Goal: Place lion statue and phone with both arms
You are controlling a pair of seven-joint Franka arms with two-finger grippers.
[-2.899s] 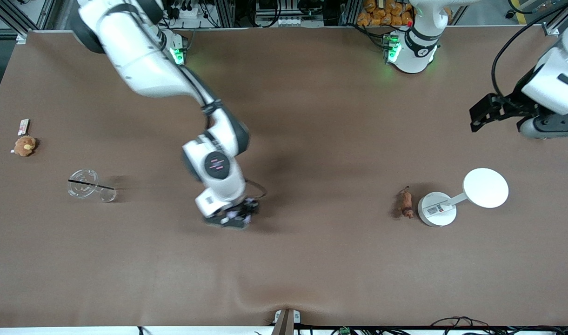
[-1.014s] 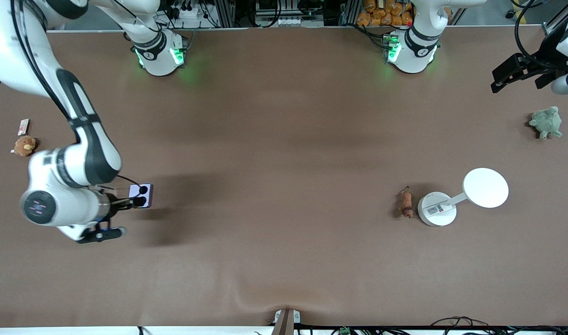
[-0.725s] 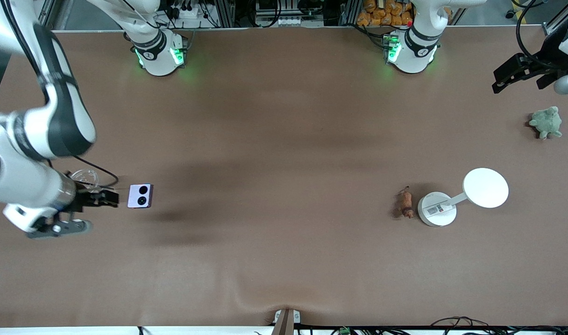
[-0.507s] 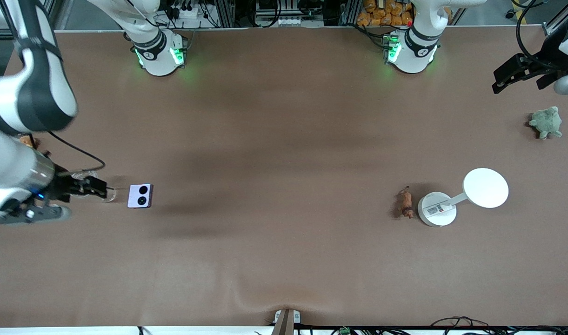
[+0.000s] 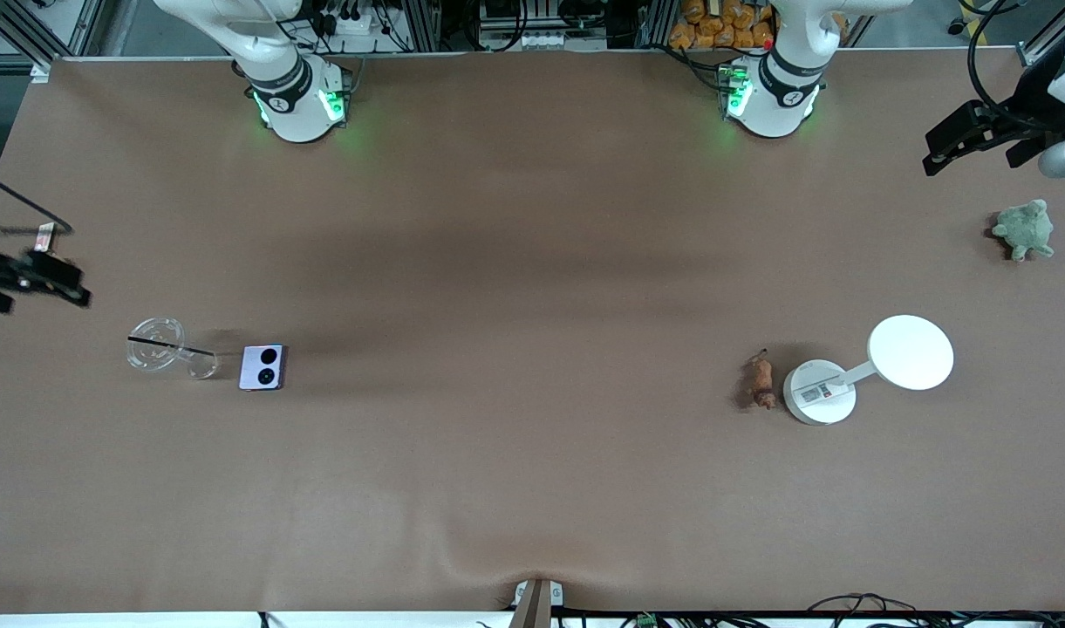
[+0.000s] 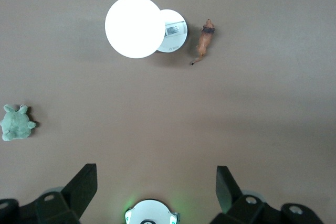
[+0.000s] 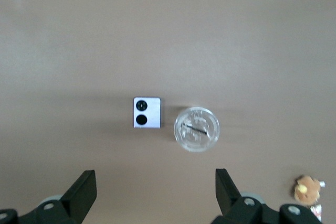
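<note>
Tabletop of matte brown covering is filling the front view, a slight wrinkle showing at its edge nearest the front camera, with aluminium framing, cables and a heap of orange-brown items lining the robots' side. The small, nearly square pale lavender folded phone with two black camera circles is lying flat toward the right arm's end, just beside a clear round glass cup that is standing upright with a thin dark stick across its mouth. The tiny elongated tan-brown lion statue is lying toward the left arm's end, just beside the round white base of a smooth white lamp with a disc-shaped head. A soft green plush turtle is sitting near the table's edge at the left arm's end, and a round orange-brown plush toy is lying near the right arm's end. The right gripper is hanging empty over the right arm's end, fingers spread wide in its wrist view. The left gripper is hovering over the left arm's end, likewise spread and empty
</note>
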